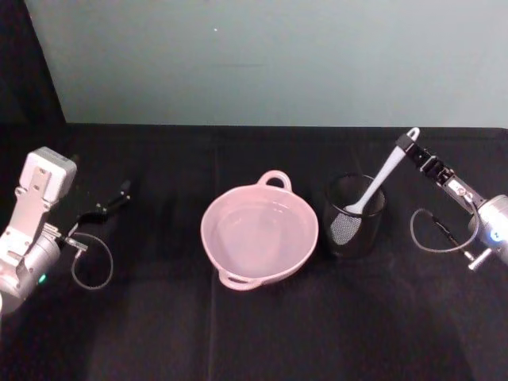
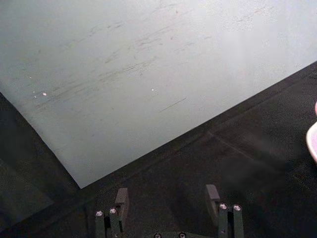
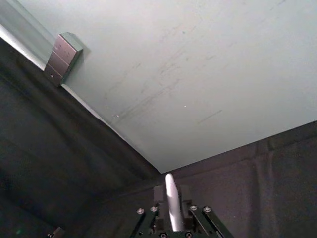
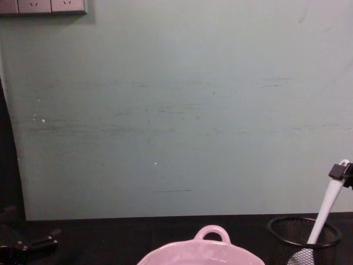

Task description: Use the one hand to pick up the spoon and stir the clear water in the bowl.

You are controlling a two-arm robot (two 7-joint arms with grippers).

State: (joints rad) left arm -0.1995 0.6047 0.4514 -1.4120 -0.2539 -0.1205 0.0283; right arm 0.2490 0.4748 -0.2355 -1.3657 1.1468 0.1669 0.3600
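The pale pink bowl (image 1: 259,235) with loop handles sits mid-table, and clear water (image 1: 266,222) shows in it as a faint shine. To its right stands a black wire-mesh cup (image 1: 355,216). The white spoon (image 1: 381,178) leans in the cup, paddle head down inside and handle slanting up to the right. My right gripper (image 1: 409,148) is shut on the top of the handle. In the right wrist view the spoon handle (image 3: 172,201) is pinched between the fingers. The chest view shows the spoon (image 4: 325,212) rising from the cup (image 4: 303,240). My left gripper (image 1: 113,198) rests open at the far left.
The table is covered in black cloth (image 1: 262,333), with a pale green wall (image 1: 270,55) behind it. Cable loops hang by both wrists. The left wrist view catches the bowl's rim (image 2: 313,141) at its edge, beyond the open left gripper (image 2: 167,198).
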